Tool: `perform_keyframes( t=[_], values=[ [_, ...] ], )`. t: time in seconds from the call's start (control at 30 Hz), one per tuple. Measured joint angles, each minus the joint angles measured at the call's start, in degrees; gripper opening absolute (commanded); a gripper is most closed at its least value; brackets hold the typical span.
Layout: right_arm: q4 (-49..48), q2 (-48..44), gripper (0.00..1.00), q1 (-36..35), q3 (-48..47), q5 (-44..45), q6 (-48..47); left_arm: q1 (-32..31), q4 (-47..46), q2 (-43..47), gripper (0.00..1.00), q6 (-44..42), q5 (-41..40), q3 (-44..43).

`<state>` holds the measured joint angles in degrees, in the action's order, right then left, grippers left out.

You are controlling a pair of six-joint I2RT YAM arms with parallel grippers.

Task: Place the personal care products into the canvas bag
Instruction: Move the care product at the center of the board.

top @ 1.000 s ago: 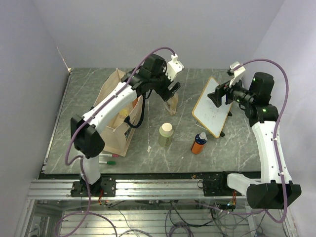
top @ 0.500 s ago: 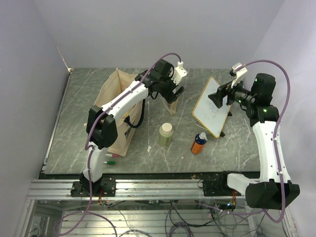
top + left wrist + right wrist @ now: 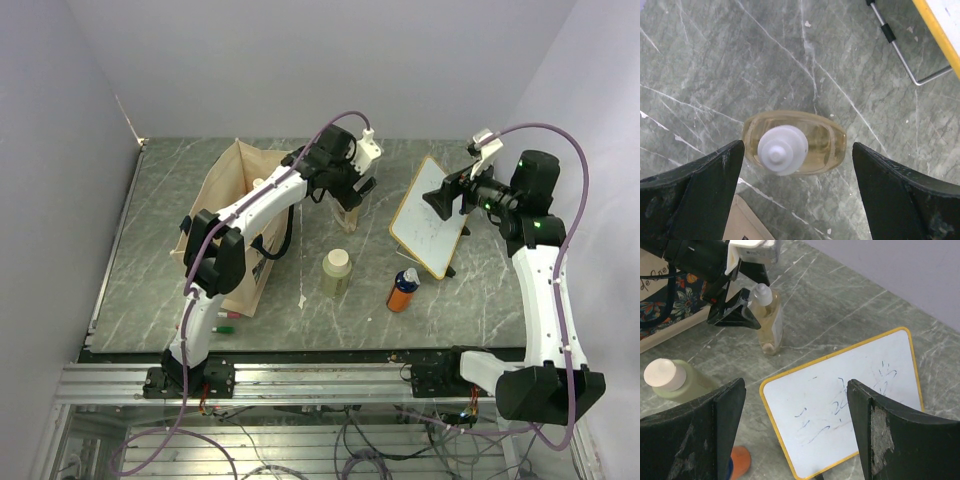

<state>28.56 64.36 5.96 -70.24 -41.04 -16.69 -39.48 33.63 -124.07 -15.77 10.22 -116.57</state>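
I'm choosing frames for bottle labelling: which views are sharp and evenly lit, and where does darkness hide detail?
Left wrist: amber bottle sharp, no glare, but the left gripper is black and featureless. Right wrist: whiteboard crisp, right gripper equally dark. Top external: soft even light, faint shadows, the bottle half hidden under the arm.

Light: bright, even, diffuse, from overhead.
Shadows: faint, soft-edged on the table (image 3: 150,250).
Focus: wrist views sharp at centre, near foreground slightly soft.
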Motion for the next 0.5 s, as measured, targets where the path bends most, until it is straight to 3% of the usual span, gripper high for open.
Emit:
perform_keyframes(
  t=[0.27,0.5],
  values=[
    [-0.44,0.02,0.82,0.81,0.57,-1.75,0.24,0.00,-3.08,-0.02,0.99,0.72,0.02,0.44],
    [-0.92,0.04,0.82,0.85,1.07,-2.54,0.24,0.07,-4.72,0.02,0.91,1.25,0.09,2.38]
  ],
)
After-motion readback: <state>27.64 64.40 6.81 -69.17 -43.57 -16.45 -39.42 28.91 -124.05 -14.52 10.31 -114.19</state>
